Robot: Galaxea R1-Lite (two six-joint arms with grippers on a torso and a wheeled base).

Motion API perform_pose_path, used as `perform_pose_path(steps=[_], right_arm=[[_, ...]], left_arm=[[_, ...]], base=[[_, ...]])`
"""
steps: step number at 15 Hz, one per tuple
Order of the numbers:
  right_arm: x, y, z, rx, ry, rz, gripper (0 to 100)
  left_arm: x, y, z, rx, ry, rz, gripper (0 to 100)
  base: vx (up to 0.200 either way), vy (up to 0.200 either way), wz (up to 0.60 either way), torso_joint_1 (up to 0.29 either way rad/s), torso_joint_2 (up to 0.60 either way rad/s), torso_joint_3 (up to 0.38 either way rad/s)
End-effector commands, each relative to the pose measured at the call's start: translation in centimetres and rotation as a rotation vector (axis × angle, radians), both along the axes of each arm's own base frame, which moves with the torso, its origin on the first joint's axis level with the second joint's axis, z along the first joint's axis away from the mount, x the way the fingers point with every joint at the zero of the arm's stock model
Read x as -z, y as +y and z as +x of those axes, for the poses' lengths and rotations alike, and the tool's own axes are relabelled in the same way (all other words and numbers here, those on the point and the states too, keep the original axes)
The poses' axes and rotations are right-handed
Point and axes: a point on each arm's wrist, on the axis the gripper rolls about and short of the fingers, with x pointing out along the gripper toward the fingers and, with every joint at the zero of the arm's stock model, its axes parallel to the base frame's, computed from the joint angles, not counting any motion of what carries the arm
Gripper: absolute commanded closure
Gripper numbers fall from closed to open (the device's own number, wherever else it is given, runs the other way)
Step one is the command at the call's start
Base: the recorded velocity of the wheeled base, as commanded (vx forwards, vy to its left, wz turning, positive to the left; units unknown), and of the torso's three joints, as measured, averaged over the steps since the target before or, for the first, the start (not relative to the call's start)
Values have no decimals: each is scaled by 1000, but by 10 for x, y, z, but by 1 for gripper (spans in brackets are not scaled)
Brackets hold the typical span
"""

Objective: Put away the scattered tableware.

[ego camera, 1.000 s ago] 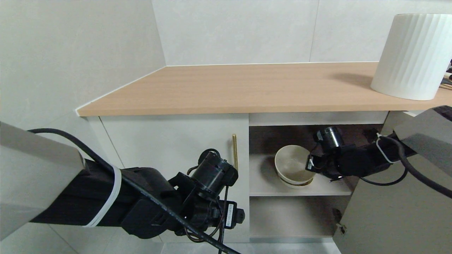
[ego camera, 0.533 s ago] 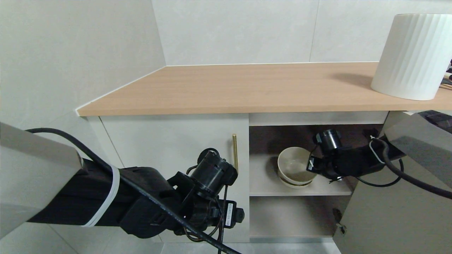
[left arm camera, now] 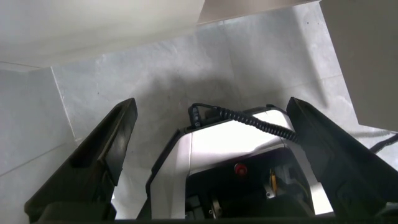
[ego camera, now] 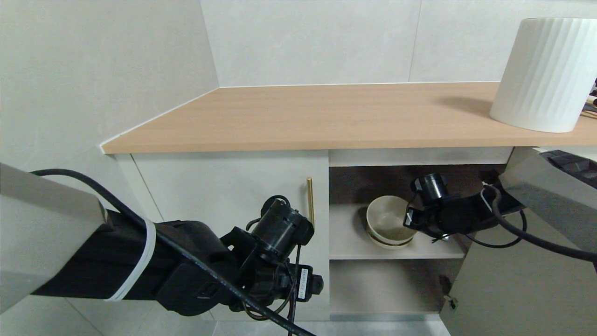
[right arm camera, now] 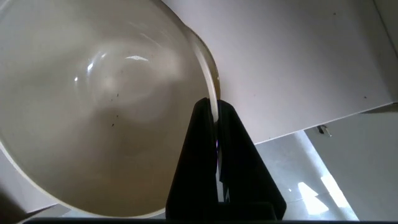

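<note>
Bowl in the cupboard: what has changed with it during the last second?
The right pincer, shut on the rim of the bowl, has lowered it toward the shelf and levelled it somewhat; it has not let go. The left pincer, open, and the white container on the counter stayed as they were.

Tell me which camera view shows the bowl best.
The head view: the whole bowl shows, tilted at the cabinet's upper shelf, the right pincer at its rim. The right wrist view gives only its inside and clamped rim, close up. The left wrist view faces the floor.
</note>
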Motion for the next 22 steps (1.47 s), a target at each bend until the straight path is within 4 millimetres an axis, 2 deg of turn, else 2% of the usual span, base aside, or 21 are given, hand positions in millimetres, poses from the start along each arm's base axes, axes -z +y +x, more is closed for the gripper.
perform_pose_path(steps=[1,11,12,18,20,22], right_arm=[[2,1,1,-2,2,-1,100],[8,1,1,4,13,-15,100],[7,1,1,5,12,-15,0],[5,2,-2,-1,16,-15,0],[-4,1,-11,-14,20,-14,0],[-19,8,-34,-106,38,-19,0]], left_arm=[[0,0,0,-1,-1,-1,0],[-1,0,0,-2,-2,-2,0],[-1,0,0,-1,-2,-2,0],[-1,0,0,-1,-3,-3,0],[-13,6,-1,-13,-27,-26,0],[-34,23,-5,-47,-70,-66,0]], base=[[0,0,0,0,0,0],[0,0,0,0,0,0],[0,0,0,0,0,0],[0,0,0,0,0,0],[0,0,0,0,0,0],[0,0,0,0,0,0]])
